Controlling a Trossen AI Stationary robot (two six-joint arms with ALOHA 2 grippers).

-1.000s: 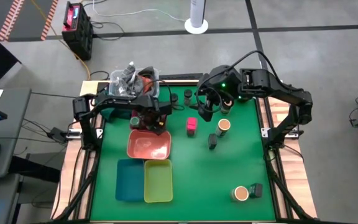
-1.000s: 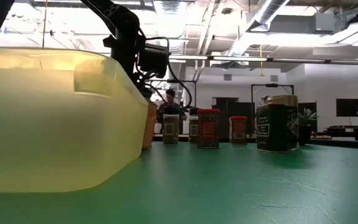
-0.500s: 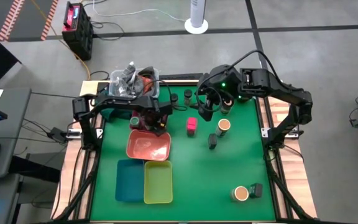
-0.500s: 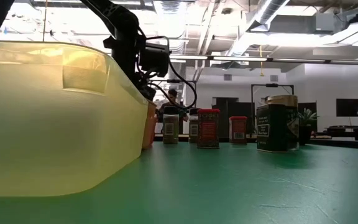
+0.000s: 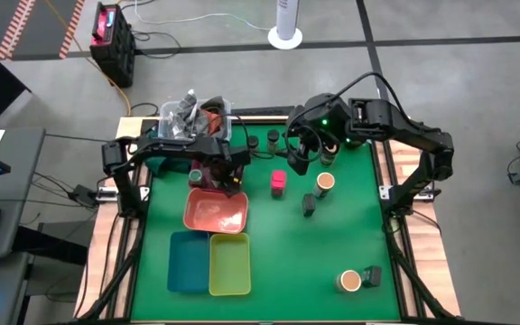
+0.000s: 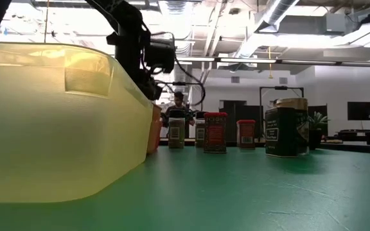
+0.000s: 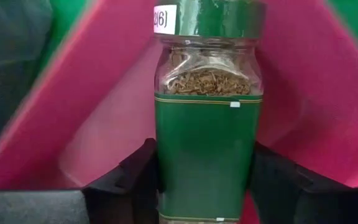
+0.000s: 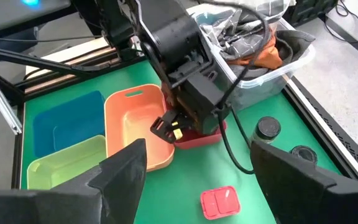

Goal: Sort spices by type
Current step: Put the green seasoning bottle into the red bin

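Above the pink tray (image 7: pixel 92 118), a green-lidded jar (image 7: pixel 207 112) is pinched on its side by the left gripper (image 5: pixel 227 173). Near the tabletop's (image 5: pixel 296 253) back edge, the right gripper (image 5: pixel 293 162) is held spread, with a magenta box (image 5: pixel 278 183) just beside it.

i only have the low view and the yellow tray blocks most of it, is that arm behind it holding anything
observer: yes, the left end effector is shut on a green-lidded jar of dried herbs.
operator: where's it hanging
observer: over a pink tray, which lies just beyond the salmon tray in the high view.
operator: and the other arm
observer: the right end effector is open and holds nothing, above the table's far side near a magenta box.
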